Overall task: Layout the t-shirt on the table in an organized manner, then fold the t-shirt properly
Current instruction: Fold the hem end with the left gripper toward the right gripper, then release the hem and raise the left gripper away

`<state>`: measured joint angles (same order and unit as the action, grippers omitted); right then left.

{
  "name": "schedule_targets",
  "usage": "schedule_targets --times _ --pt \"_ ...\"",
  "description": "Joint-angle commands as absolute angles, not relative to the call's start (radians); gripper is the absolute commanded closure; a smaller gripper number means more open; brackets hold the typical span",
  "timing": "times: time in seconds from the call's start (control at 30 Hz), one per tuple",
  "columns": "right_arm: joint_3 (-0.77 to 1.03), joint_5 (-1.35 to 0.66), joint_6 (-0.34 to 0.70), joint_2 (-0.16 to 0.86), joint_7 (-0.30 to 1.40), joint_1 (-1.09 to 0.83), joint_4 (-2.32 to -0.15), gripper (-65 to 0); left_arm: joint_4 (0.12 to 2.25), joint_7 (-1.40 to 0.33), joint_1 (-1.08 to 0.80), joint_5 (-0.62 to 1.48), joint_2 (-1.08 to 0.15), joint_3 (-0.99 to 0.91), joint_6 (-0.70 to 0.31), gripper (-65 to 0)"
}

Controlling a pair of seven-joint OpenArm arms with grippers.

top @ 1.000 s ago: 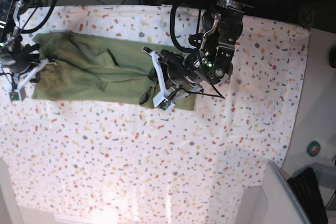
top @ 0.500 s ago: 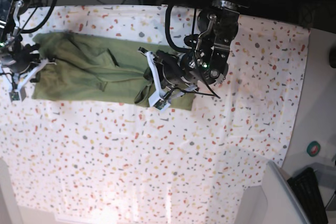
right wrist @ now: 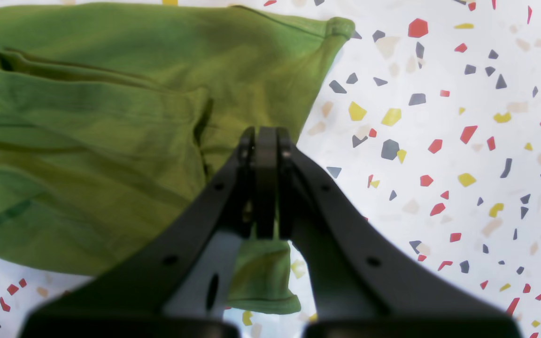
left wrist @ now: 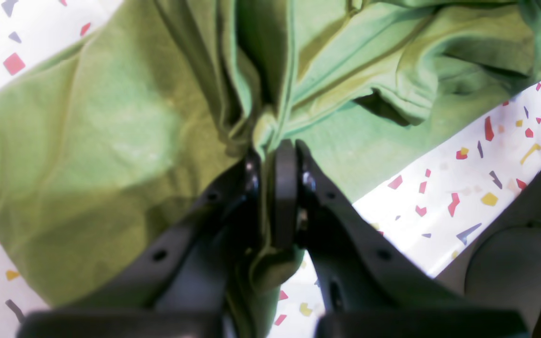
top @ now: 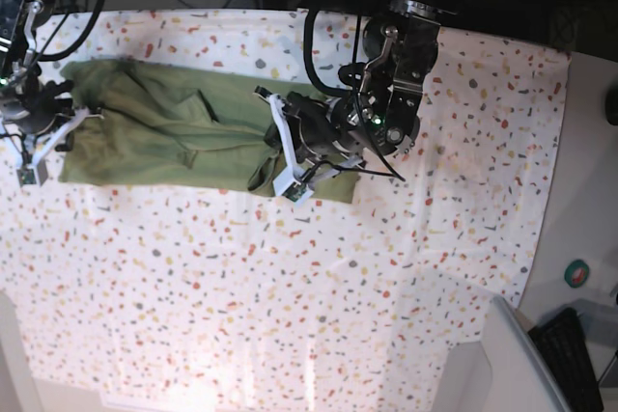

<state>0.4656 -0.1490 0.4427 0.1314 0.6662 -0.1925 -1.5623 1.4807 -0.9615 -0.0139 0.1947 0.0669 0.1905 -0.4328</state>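
T-shirt fabric fills most of the left wrist view, bunched into deep creases. The left gripper is clenched on a gathered ridge of the cloth; the pinched fold rises between the jaws and a tail of fabric hangs below them. The speckled table shows at the right.

In the right wrist view, the right gripper has its jaws pressed fully together at the edge of the t-shirt. A tab of green cloth shows beneath the jaws, so it appears to be grasping a thin hem. One corner of the shirt points toward the upper right.

In the base view, the t-shirt lies as a long, wrinkled band across the far part of the table, stretched between the two arms.

Handling note: the garment looks light, soft and limp. It will sag and crease wherever unsupported. Best hold points are likely the hems, shoulder seams or corners, drawn apart under gentle tension.
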Motion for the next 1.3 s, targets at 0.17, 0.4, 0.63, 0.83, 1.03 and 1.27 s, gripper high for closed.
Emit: schedule_targets --times 0.17,0.4,0.63,0.83,1.03,1.27 --pt "0.472 -0.154 0.443 0.145 0.65 -0.182 -1.577 0.0 1.497 -0.943 0.004 0.213 0.077 0.188 -0.435 0.0" --pt "0.472 -0.156 0.443 0.145 0.65 -0.182 -1.577 0.0 1.495 -0.943 0.019 0.213 0.079 0.188 -0.435 0.0" --pt "0.472 -0.156 0.443 0.145 0.65 -0.182 -1.577 0.0 1.495 -0.943 0.021 0.211 0.093 0.191 -0.435 0.0" --pt "0.472 -0.156 0.443 0.145 0.65 -0.182 -1.577 0.0 1.495 -0.943 0.021 0.208 0.093 0.193 -0.435 0.0" --pt "0.472 -0.156 0.443 0.145 0.65 -0.182 -1.577 0.0 1.495 -0.949 0.021 0.211 0.091 0.194 -0.435 0.0" --pt "0.472 -0.156 0.443 0.145 0.65 -0.182 -1.577 0.0 1.495 -0.951 0.021 0.205 0.091 0.194 -0.435 0.0"
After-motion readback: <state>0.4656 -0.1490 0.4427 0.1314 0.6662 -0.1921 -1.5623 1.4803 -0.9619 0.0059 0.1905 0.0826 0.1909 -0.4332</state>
